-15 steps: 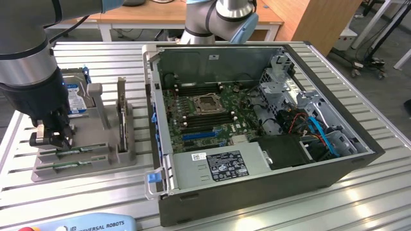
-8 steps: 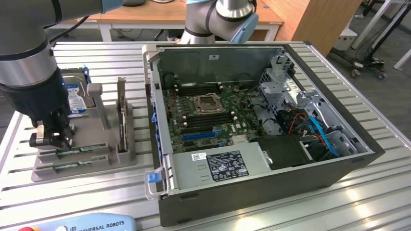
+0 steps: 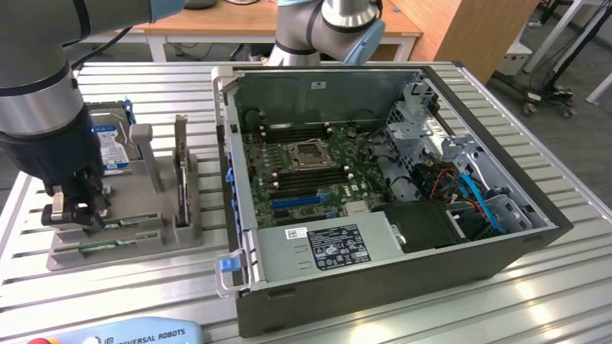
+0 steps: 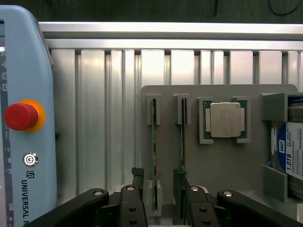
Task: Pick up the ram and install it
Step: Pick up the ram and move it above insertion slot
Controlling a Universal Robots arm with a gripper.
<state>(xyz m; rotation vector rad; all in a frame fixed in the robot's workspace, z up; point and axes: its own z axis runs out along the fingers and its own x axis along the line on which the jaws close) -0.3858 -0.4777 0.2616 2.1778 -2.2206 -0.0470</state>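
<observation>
The ram (image 4: 154,142) is a thin green stick standing on edge in a slot of the grey holder (image 4: 227,165). My gripper (image 4: 157,174) is open and straddles one end of it, with one black finger (image 4: 138,182) on each side and a gap to the board on both. A second green stick (image 4: 183,137) stands in the neighbouring slot, just outside the other finger. In the exterior view my gripper (image 3: 74,213) hangs low over the holder (image 3: 143,236) at that view's left.
A silver processor (image 4: 225,119) and a blue-labelled hard drive (image 4: 289,151) sit in the same holder. The open computer case (image 3: 383,279) with its motherboard (image 3: 301,168) stands on the exterior view's right. A teach pendant (image 4: 23,142) with a red stop button lies beside the holder.
</observation>
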